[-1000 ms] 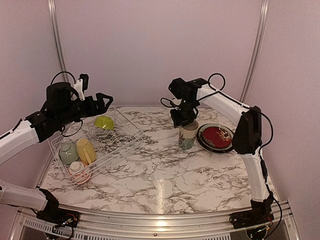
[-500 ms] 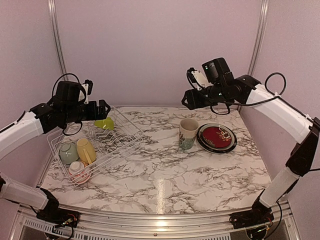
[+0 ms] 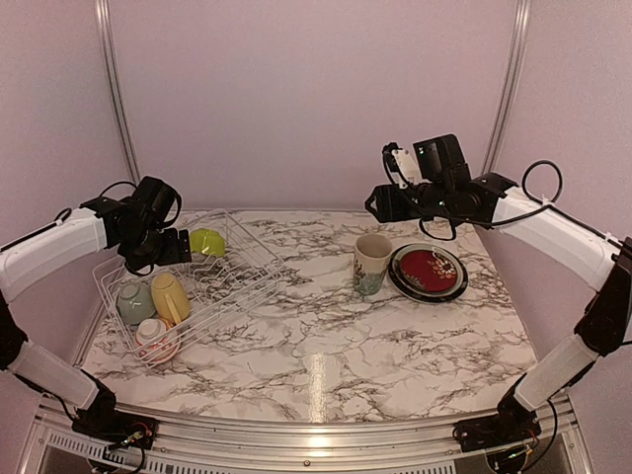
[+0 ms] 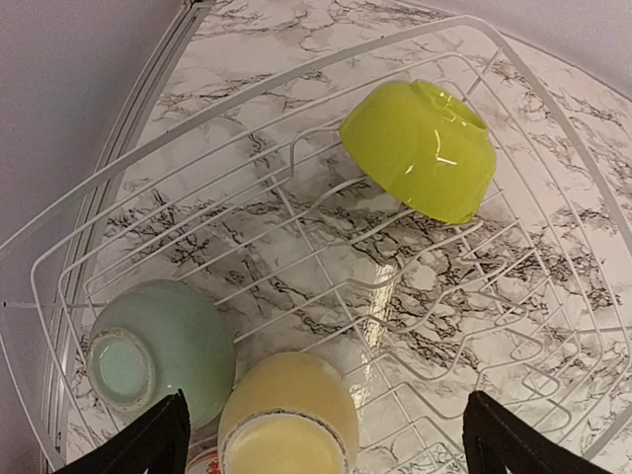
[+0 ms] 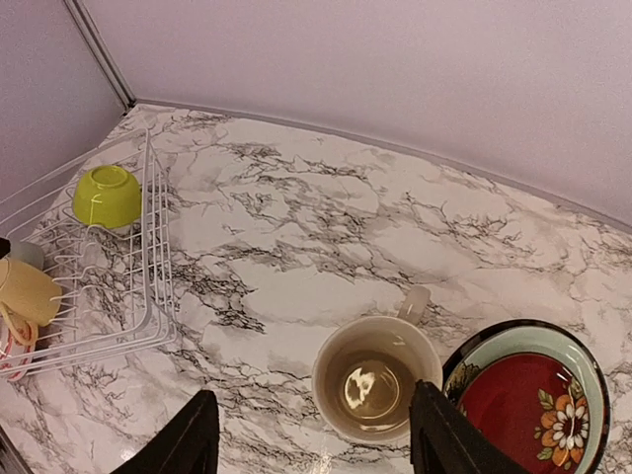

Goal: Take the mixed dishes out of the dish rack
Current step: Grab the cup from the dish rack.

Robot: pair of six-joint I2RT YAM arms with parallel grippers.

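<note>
The white wire dish rack (image 3: 252, 269) sits at the table's left. It holds a lime-green bowl (image 3: 206, 241), a pale green cup (image 3: 135, 302), a yellow mug (image 3: 170, 296) and a red-patterned bowl (image 3: 156, 342). My left gripper (image 3: 174, 247) hovers open just left of the lime-green bowl (image 4: 420, 148); in its wrist view the yellow mug (image 4: 286, 420) and the pale green cup (image 4: 158, 355) lie below the spread fingers (image 4: 158, 444). A beige mug (image 3: 372, 264) stands upright on the table beside stacked plates (image 3: 428, 272). My right gripper (image 3: 380, 204) hangs open high above that mug (image 5: 375, 380), holding nothing.
The marble table (image 3: 326, 336) is walled in by pale panels at the back and sides. The stacked plates (image 5: 528, 400), red patterned on top, touch the beige mug's right side. A metal rail (image 3: 316, 439) runs along the near edge.
My right gripper has let go of the beige mug, opened wider and risen up and to the right. My left arm has dropped lower, toward the rack beside the lime-green bowl.
</note>
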